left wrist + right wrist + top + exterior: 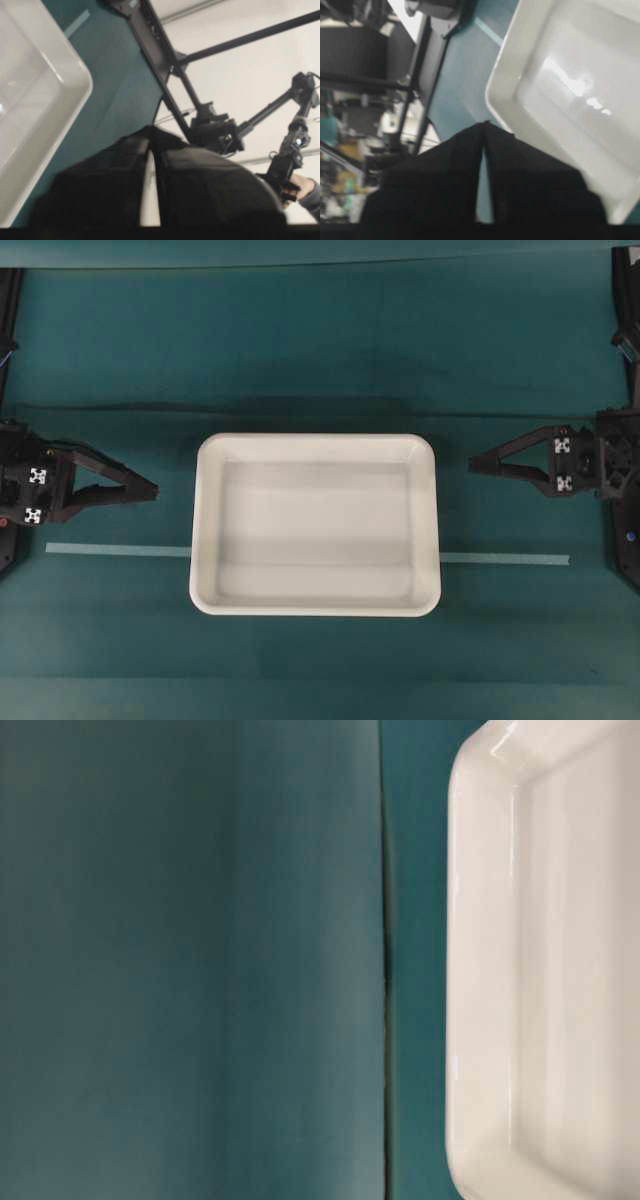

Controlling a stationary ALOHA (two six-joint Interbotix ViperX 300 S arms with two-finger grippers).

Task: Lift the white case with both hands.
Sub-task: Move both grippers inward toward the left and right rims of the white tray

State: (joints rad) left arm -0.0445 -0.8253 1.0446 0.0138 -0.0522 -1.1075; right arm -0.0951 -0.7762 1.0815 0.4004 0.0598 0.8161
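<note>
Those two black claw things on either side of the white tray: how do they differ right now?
The left gripper sits left of the white case and points right; the right gripper sits on the other side and points left. The left one lies slightly lower in the overhead view than the right. Both are black with white markers, fingertips nearly together, holding nothing and clear of the case's rim.
</note>
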